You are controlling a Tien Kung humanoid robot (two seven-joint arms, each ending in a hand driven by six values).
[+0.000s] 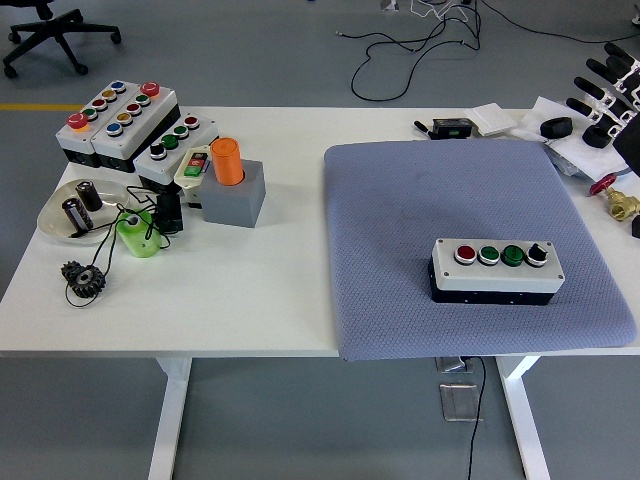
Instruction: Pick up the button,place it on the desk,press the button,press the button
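A button box with a white top and black base lies on the blue-grey mat, toward its front right. Its top carries a red button, two green buttons and a black knob. My right hand is at the picture's far right edge, raised above the table's back right corner, fingers spread and holding nothing. It is well away from the box. My left hand does not show.
At the back left stand several more button boxes, a grey block with an orange cylinder, a shallow dish, a green part and a black gear. Small items and a brass fitting lie at the right edge.
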